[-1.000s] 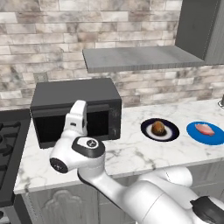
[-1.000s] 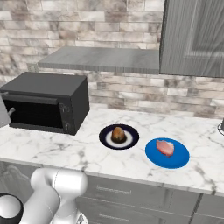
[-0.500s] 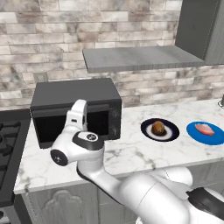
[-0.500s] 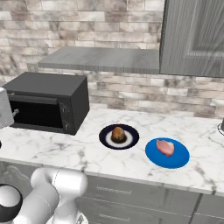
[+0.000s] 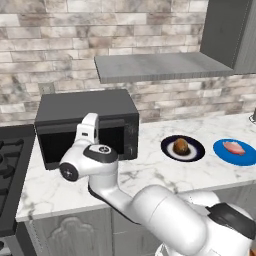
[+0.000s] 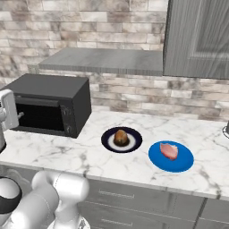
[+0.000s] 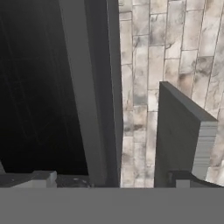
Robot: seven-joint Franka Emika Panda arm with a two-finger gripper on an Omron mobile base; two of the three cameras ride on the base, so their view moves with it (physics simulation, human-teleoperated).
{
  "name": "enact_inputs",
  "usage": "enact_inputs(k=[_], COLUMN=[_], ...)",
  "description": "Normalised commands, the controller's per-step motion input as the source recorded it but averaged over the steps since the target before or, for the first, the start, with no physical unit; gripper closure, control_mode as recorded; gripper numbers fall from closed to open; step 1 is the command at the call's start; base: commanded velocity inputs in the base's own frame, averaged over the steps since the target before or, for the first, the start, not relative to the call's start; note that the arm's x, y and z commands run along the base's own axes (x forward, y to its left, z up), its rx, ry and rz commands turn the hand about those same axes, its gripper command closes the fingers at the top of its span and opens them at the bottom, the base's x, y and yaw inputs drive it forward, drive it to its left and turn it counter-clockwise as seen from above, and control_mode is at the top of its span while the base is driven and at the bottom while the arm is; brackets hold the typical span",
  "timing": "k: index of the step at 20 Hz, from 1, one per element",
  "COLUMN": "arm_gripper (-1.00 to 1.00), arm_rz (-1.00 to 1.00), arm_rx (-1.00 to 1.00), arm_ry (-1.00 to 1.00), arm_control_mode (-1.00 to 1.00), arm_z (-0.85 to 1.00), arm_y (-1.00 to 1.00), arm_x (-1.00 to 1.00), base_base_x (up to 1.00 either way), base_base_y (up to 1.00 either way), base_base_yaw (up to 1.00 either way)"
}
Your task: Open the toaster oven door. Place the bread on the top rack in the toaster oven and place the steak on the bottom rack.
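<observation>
The black toaster oven (image 5: 85, 107) stands at the left of the marble counter, and its dark-glass door (image 5: 60, 145) is upright and shut. My white hand (image 5: 88, 129) hovers just in front of the door's upper right part. In the hand view the gripper (image 7: 114, 180) is open, its fingertips (image 7: 41, 178) wide apart with nothing between them, facing the door glass (image 7: 39, 87) and the oven's grey top edge. The round brown bread (image 6: 120, 136) lies on a dark plate (image 6: 107, 142). The pink steak (image 6: 169, 150) lies on a blue plate (image 6: 172, 163). The racks show only faintly behind the glass.
A gas stove (image 5: 10, 165) with black grates adjoins the counter at the left. A grey shelf (image 5: 160, 65) juts from the brick wall above the oven, and a grey cabinet (image 6: 197, 40) hangs at the upper right. Bare marble counter (image 5: 150, 170) lies before the oven.
The arm has lifted a little, carrying the hand slightly higher in front of the oven door. The jaws stay open; bread, steak and oven have not moved.
</observation>
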Motion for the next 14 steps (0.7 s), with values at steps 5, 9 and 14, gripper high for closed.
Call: enact_inputs(k=[5,9,14], arm_gripper=[-1.00,-1.00,-1.00], arm_rz=[0.07,0.07,0.08], arm_rx=[0.02,0.07,0.03], arm_ry=[0.00,-0.04,0.00], arm_control_mode=[-1.00,-1.00,-1.00], arm_z=[-0.16,0.00,-0.04], arm_y=[-0.01,-0.02,0.00], arm_x=[0.30,0.22,0.28], base_base_x=[0.00,0.00,0.00], base_base_y=[0.00,0.00,0.00], base_base_yaw=[0.00,0.00,0.00])
